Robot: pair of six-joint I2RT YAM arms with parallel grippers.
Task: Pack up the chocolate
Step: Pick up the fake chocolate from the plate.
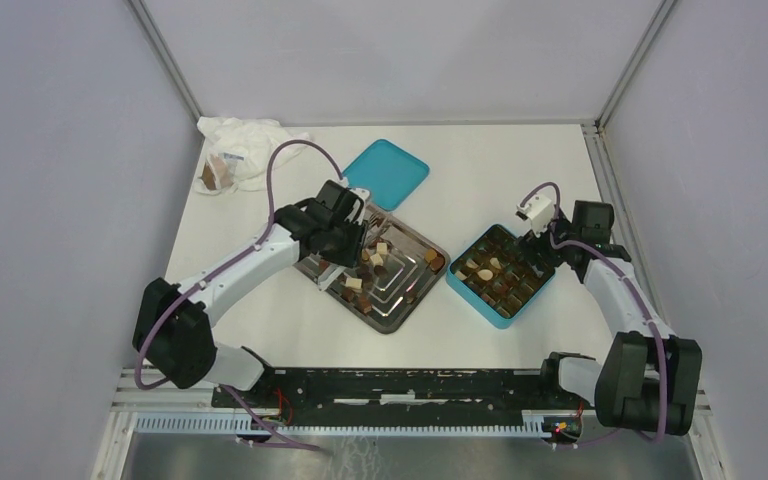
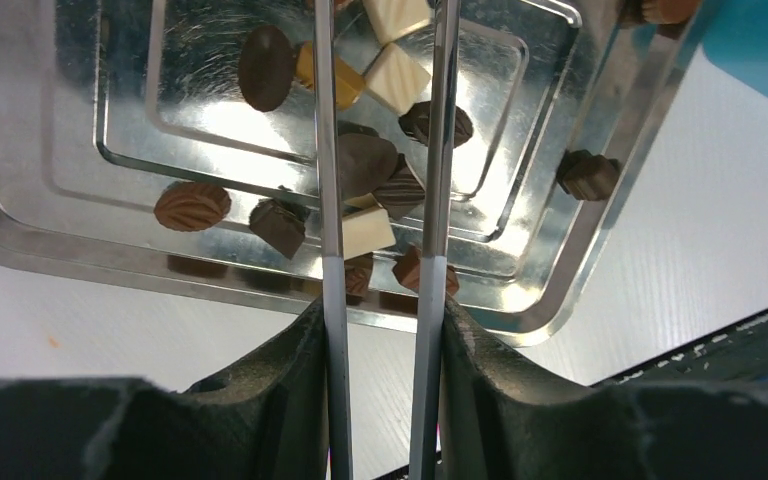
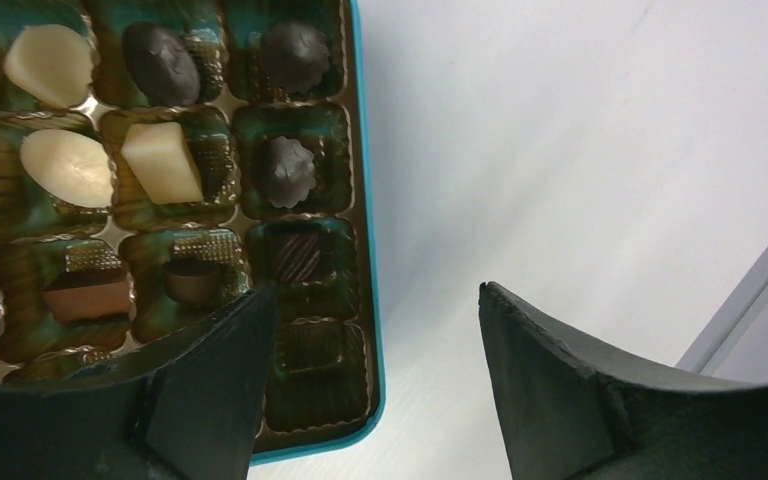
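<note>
The left pincer (image 1: 353, 240) is hanging over the steel tray (image 2: 30, 150) in the middle of the counter (image 1: 500, 170), its two thin metal fingers (image 2: 326, 120) standing parallel with a narrow gap between them. A dark oval, a striped brown piece and a cream block are showing in that gap, but the tips are running out of the wrist view, so I cannot tell whether it is pinching one of them or only hovering above. The chocolate pieces (image 2: 265, 68) are lying loose across the tray: dark and light brown ovals, small brown cubes and cream blocks, most of them gathering near its middle and one sitting apart by the rim. Just right of the tray, the teal box (image 1: 475, 302) with brown dividers is sitting on the counter, and more chocolate is resting in its compartments, one piece to most: cream ovals (image 3: 57, 65), a cream block, and dark pieces in the column along its right wall. The right pincer (image 3: 375, 290) is hovering at the box's right edge with its jaws spread wide, the box's right wall, an empty compartment and bare counter showing between them. A teal lid (image 1: 387, 172) is lying just beyond the tray, and a white plastic bag (image 1: 245, 145) is sitting in the far left corner
</note>
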